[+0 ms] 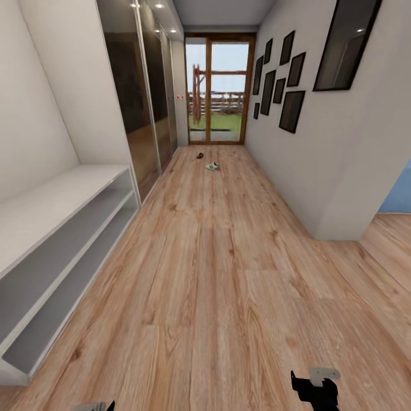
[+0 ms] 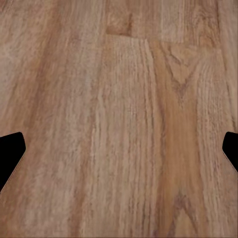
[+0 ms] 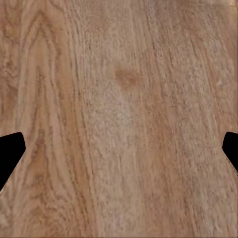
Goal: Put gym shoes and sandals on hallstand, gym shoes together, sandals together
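Left wrist view: left gripper [image 2: 119, 148] fingers spread wide, nothing between, corridor floor [image 2: 124, 99] beneath. Right gripper [image 3: 119, 148] likewise spread over bare planks. Far ahead of both, one gym shoe [image 1: 213, 166] on the floor, a dark sandal [image 1: 200, 155] just beyond. Hallstand [image 1: 63, 228] off the left gripper's side.

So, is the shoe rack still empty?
Empty: the hallstand shows bare shelves; a gym shoe and a dark sandal lie far down the corridor floor.

- The wood plank floor [image 1: 228, 274] is seen running down the corridor.
- A sneaker [image 1: 213, 166] and a dark sandal [image 1: 200, 155] are laid on it far off, near the glass door.
- The white shoe rack [image 1: 63, 240] is stood on it at the left wall.
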Controlling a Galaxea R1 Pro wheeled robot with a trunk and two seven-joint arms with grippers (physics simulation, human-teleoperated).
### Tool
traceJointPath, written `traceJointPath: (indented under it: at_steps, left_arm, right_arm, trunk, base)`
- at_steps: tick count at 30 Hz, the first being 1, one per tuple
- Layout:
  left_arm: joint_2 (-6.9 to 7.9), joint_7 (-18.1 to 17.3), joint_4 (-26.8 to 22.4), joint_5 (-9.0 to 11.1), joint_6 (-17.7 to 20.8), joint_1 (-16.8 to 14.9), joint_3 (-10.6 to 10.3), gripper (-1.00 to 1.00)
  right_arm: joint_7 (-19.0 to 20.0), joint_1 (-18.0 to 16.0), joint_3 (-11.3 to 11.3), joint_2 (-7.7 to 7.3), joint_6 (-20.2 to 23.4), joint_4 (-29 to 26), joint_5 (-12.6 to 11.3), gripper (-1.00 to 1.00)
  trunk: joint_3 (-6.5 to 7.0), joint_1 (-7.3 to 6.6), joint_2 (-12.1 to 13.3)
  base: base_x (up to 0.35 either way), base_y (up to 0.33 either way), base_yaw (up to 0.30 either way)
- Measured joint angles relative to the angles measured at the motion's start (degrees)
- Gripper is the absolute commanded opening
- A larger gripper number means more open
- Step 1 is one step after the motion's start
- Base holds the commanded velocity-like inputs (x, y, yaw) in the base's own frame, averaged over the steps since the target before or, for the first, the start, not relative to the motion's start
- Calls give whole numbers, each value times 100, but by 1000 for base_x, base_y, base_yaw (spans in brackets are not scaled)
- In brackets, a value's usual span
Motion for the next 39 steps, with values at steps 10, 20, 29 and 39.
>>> traceJointPath:
  at_steps: [10, 20, 29, 39]
  left_arm:
    - [2, 0, 0, 4, 0, 0, 4, 100]
    - [4, 0, 0, 13, 0, 0, 3, 100]
    - [0, 0, 0, 7, 0, 0, -1, 100]
    - [-2, 0, 0, 1, 0, 0, -2, 100]
  right_arm:
    - [3, 6, 0, 2, 0, 0, 2, 100]
    - [1, 9, 0, 3, 0, 0, 0, 100]
    - [0, 9, 0, 2, 0, 0, 0, 100]
    - [0, 9, 0, 2, 0, 0, 0, 100]
  trunk:
    - [0, 0, 0]
    - [0, 0, 0]
    - [0, 0, 0]
    - [0, 0, 0]
  base:
    - [338, 0, 0]
    - [338, 0, 0]
    - [338, 0, 0]
    - [338, 0, 0]
